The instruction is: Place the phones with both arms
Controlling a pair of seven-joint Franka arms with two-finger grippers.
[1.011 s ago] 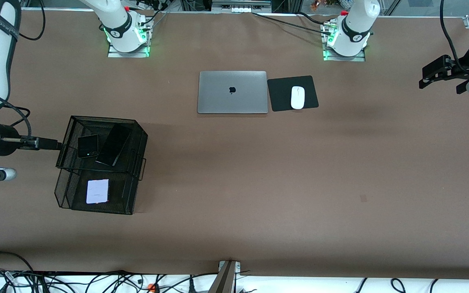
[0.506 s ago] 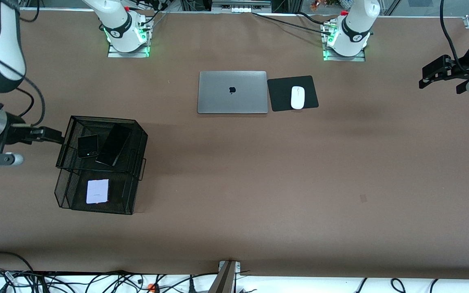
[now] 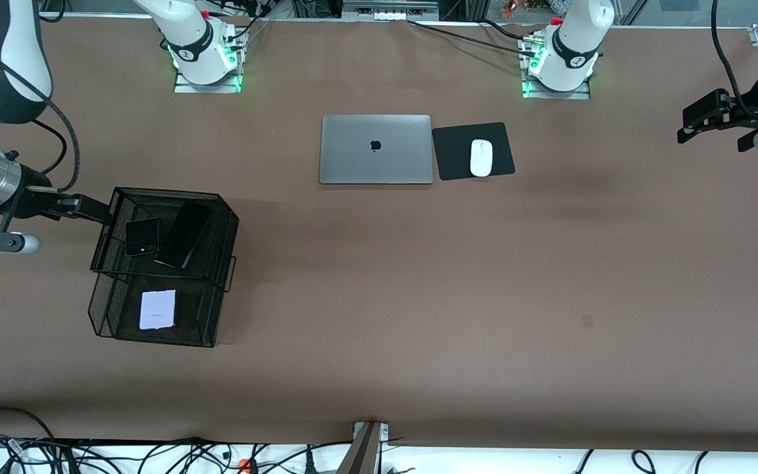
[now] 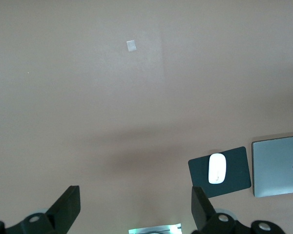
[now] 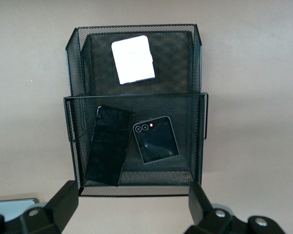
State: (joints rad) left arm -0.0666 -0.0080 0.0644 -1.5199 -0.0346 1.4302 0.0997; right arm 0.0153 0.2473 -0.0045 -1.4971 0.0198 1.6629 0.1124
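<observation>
Now the right gripper point(image 3: 93, 212) is hovering at the rim of the black mesh organizer point(image 3: 221, 224), at the right arm's end of the table, with its two fingers spread wide and nothing between them. In the right wrist view those fingers point(image 5: 63, 200) are framing the organizer's upper tier from either side. On that upper tier the small squarish black phone point(image 3: 141, 236) is lying flat with its two camera lenses facing up, and the long black slab phone point(image 3: 183, 234) is lying just beside it, tilted at an angle, their edges close or touching. In the lower tier, nearer to the front camera, the pale lilac-white phone point(image 3: 157, 309) is lying flat by itself.

Farther out, the grey laptop point(image 3: 376, 149) is sitting closed near the middle of the table, close to the arms' bases, with a black mouse pad point(image 3: 454, 161) just beside it toward the left arm's end and a white mouse point(image 3: 481, 158) resting on the pad.

Well apart from all of this, the left gripper point(image 3: 698, 120) is waiting in the air over the bare table at the left arm's end, its fingers point(image 4: 68, 207) also spread apart and holding nothing.
</observation>
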